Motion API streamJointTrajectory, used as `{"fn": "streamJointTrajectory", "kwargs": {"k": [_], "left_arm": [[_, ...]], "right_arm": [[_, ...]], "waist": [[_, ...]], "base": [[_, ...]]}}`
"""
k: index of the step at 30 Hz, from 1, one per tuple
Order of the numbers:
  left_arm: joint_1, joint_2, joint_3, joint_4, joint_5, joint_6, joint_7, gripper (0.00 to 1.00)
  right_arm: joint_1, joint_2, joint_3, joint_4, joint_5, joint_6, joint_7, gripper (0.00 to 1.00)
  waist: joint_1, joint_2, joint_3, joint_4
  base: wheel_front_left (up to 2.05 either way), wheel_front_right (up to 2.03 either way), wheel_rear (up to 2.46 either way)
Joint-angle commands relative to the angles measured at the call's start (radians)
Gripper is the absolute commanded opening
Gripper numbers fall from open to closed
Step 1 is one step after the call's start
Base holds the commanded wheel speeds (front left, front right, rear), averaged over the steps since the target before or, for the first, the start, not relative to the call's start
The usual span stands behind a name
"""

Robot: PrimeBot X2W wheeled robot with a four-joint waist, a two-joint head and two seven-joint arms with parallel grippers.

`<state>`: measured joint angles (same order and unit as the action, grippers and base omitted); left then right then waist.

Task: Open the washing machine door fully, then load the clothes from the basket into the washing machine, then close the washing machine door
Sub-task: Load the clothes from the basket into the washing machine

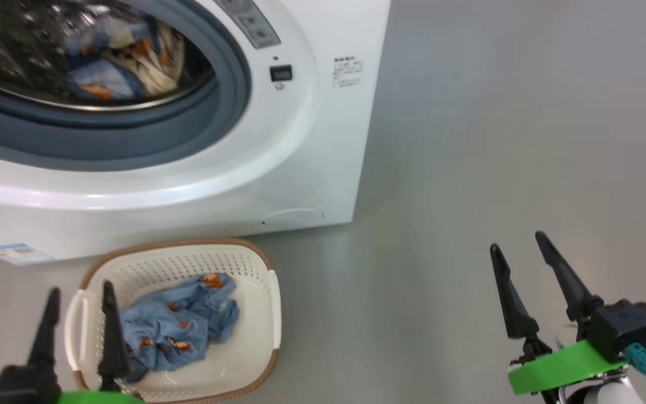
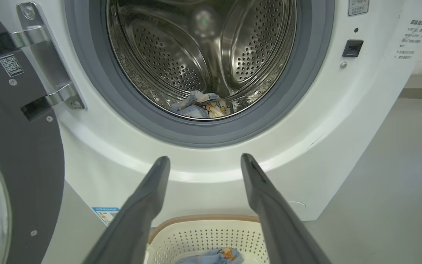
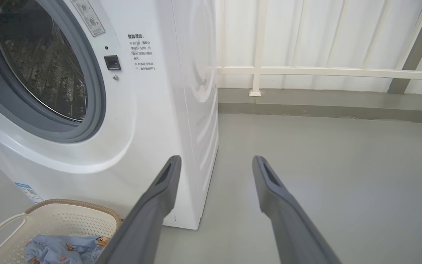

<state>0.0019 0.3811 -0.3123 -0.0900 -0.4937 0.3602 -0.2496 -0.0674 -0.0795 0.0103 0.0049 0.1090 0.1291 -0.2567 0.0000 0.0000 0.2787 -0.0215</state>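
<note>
The white washing machine (image 1: 323,140) stands with its door (image 2: 17,146) swung wide open at the left of the left wrist view. Some clothes (image 2: 202,106) lie at the bottom of the steel drum (image 2: 203,51). On the floor in front of the machine sits the cream basket (image 1: 261,264), holding a light blue garment with orange prints (image 1: 180,322). My left gripper (image 1: 79,292) hangs open above the basket's left side, nothing between its fingers. Off to the right, over bare floor, my right gripper (image 1: 519,241) is open and empty too.
Grey floor (image 1: 497,140) stretches to the right of the machine. A white railing (image 3: 324,71) on a low grey kerb runs behind it. The open door's hinge (image 2: 46,62) sits left of the drum opening.
</note>
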Motion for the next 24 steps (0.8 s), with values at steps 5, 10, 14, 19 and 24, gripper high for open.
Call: {"fn": "streamJointTrajectory", "kwargs": {"k": [5, 10, 14, 19, 24], "left_arm": [[0.034, -0.001, 0.037, -0.002, 0.031, -0.036, -0.012, 1.0], [0.071, -0.023, 0.039, 0.007, 0.056, -0.07, -0.012, 1.0], [0.092, -0.039, 0.046, 0.014, 0.063, -0.092, -0.012, 1.0], [0.113, -0.057, 0.054, 0.03, 0.067, -0.113, -0.012, 1.0], [0.116, -0.066, 0.062, 0.041, 0.077, -0.127, -0.012, 1.0]], "right_arm": [[0.044, -0.005, 0.026, -0.035, -0.015, 0.002, 0.015, 1.0], [0.086, -0.002, 0.023, -0.053, -0.021, 0.002, 0.031, 1.0], [0.121, 0.003, 0.022, -0.071, -0.021, 0.002, 0.043, 1.0], [0.151, 0.005, 0.027, -0.088, -0.024, 0.002, 0.062, 1.0], [0.168, 0.006, 0.024, -0.104, -0.027, 0.002, 0.076, 1.0]], "waist": [[0.0, 0.0, -0.101, 0.041], [0.0, 0.0, -0.147, 0.049], [0.0, 0.0, -0.175, 0.053], [0.0, 0.0, -0.209, 0.048], [0.0, 0.0, -0.231, 0.051]], "base": [[0.0, 0.0, 0.0], [0.0, 0.0, 0.0], [0.0, 0.0, 0.0], [0.0, 0.0, 0.0], [0.0, 0.0, 0.0]]}}
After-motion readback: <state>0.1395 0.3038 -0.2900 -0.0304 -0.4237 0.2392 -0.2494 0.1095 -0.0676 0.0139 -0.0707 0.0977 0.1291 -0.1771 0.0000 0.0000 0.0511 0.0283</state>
